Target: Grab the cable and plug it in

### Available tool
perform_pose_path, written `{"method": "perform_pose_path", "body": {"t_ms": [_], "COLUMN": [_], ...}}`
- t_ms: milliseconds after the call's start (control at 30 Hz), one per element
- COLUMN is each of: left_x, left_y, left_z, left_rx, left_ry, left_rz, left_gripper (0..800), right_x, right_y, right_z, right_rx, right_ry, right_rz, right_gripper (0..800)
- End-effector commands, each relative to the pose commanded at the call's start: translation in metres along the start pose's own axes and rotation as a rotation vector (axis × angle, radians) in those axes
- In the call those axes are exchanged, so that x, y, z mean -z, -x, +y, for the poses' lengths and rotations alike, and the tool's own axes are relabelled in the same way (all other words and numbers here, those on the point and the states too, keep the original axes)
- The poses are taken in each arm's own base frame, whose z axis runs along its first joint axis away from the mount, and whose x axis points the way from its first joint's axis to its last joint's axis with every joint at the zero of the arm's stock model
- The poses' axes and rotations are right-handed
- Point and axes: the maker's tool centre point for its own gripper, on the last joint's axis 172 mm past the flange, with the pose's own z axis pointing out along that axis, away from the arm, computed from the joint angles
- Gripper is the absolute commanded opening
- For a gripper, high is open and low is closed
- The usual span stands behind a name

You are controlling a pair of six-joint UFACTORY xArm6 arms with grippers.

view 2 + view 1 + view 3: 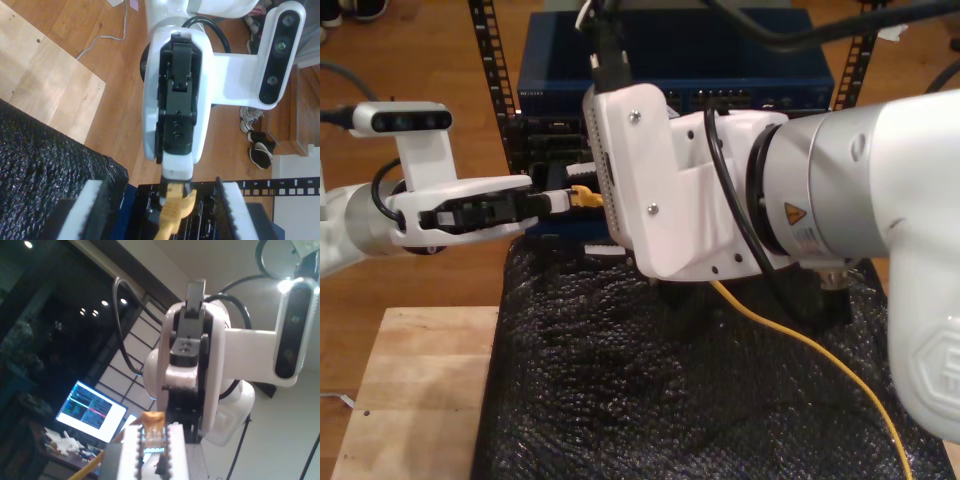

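My first end effector [558, 200], at the exterior view's left, is clamped on the plug end of the long thin yellow-orange network cable [582, 195], held just in front of the black and blue rack of network gear [720, 60]. My second end effector [161, 195] stands spread wide, its pads [102, 210] either side of the cable and clear of it. The cable trails over the black textured mat [620, 390] on the worktop.
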Motion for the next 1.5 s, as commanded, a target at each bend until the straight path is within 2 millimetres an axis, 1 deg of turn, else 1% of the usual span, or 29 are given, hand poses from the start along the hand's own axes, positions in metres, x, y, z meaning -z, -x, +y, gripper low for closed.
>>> {"method": "perform_pose_path", "body": {"t_ms": [33, 133, 333, 467, 533, 700, 767, 867, 933, 1000, 1067, 1233, 1400, 1500], "left_x": [0.000, -0.001, -0.001, -0.001, -0.002, -0.002, -0.002, -0.002, -0.002, -0.002, -0.002, -0.002, -0.003, -0.003], "left_y": [0.000, 0.000, 0.001, 0.001, 0.001, 0.002, 0.002, 0.002, 0.002, 0.003, 0.002, 0.003, 0.003, 0.003], "left_z": [0.001, 0.004, 0.004, 0.004, 0.005, 0.005, 0.005, 0.005, 0.005, 0.005, 0.005, 0.005, 0.006, 0.006], "left_rx": [0.001, 0.004, 0.006, 0.008, 0.007, 0.011, 0.010, 0.010, 0.010, 0.012, 0.011, 0.012, 0.021, 0.056], "left_ry": [0.006, 0.020, 0.022, 0.023, 0.025, 0.027, 0.027, 0.027, 0.027, 0.027, 0.027, 0.027, 0.033, 0.034], "left_rz": [0.001, 0.002, 0.002, 0.000, -0.002, -0.001, -0.002, -0.002, -0.002, -0.002, -0.001, -0.002, -0.003, -0.005], "left_gripper": [6, 6, 6, 7, 8, 8, 8, 8, 8, 8, 8, 8, 8, 8], "right_x": [0.000, 0.000, 0.003, 0.002, 0.002, 0.001, 0.000, -0.001, -0.001, 0.000, 0.000, 0.000, -0.002, -0.003], "right_y": [0.000, 0.000, 0.002, 0.002, 0.002, 0.003, 0.003, 0.003, 0.003, 0.003, 0.004, 0.004, 0.005, 0.006], "right_z": [0.000, 0.001, 0.010, 0.010, 0.010, 0.008, 0.008, 0.007, 0.008, 0.009, 0.009, 0.010, 0.007, 0.006], "right_rx": [0.000, 0.000, -0.003, -0.005, -0.007, -0.008, -0.007, -0.009, -0.011, -0.011, -0.012, -0.011, -0.013, -0.014], "right_ry": [0.000, 0.005, 0.040, 0.039, 0.040, 0.039, 0.037, 0.036, 0.037, 0.042, 0.042, 0.047, 0.042, 0.039], "right_rz": [0.000, 0.000, -0.004, -0.004, -0.005, -0.006, -0.006, -0.006, -0.006, -0.007, -0.008, -0.008, -0.009, -0.010], "right_gripper": [467, 459, 415, 401, 357, 350, 327, 317, 286, 279, 247, 207, 205, 205]}}
